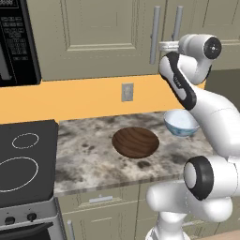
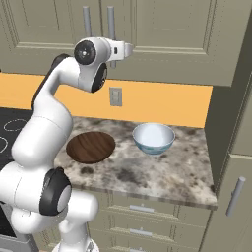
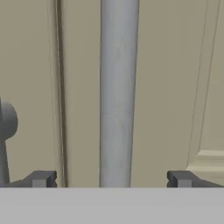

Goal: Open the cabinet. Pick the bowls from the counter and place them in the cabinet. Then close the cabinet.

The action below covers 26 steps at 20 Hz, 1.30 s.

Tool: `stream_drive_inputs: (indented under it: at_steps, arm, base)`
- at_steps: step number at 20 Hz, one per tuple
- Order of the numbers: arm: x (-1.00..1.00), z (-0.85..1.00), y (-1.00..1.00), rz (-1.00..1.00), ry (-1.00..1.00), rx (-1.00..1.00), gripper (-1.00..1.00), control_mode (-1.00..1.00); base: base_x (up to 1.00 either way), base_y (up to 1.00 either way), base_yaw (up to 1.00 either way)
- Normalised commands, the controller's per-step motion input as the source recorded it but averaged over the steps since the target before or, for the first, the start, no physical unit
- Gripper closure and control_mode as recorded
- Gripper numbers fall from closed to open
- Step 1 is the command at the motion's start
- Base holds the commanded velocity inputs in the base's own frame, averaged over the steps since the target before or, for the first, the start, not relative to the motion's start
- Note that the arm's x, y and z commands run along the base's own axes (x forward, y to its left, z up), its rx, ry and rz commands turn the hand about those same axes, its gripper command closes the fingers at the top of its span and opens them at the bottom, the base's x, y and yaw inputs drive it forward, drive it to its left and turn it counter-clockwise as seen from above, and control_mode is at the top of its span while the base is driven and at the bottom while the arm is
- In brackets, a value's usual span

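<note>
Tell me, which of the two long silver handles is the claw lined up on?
The right-hand handle of the pair, on the right cabinet door. It stands between the open gripper fingertips; the other handle sits off to the side.

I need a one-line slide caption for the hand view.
Open gripper straddling the vertical silver handle of the closed cabinet door.

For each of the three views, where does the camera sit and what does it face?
Left base view: behind-left of the arm, facing counter and cabinet.
Right base view: behind-right, same scene; arm at left.
Hand view: on the hand, facing a silver handle between the open gripper tips.
Both base views share the brown bowl and white-blue bowl.
</note>
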Motion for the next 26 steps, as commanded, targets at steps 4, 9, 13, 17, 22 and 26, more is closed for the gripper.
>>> stream_drive_inputs:
  at_steps: [4, 9, 13, 17, 22, 26]
  arm:
    - [0.29, -0.02, -0.01, 0.00, 0.01, 0.00, -1.00, -1.00]
    - [0.27, -0.03, -0.03, 0.00, 0.00, 0.00, -1.00, -1.00]
    - [0.29, -0.03, -0.02, 0.00, 0.00, 0.00, -1.00, -1.00]
    - [0.27, -0.04, -0.03, 0.00, 0.00, 0.00, -1.00, -1.00]
    - [0.24, -0.04, -0.02, 0.00, 0.00, 0.00, -1.00, -1.00]
    - [0.03, 0.00, 0.00, 0.00, 0.00, 0.00, 1.00, -1.00]
  base:
    - [0.00, 0.00, 0.00]
    - [0.00, 0.00, 0.00]
    - [0.00, 0.00, 0.00]
    - [0.00, 0.00, 0.00]
    - [0.00, 0.00, 0.00]
    - [0.00, 0.00, 0.00]
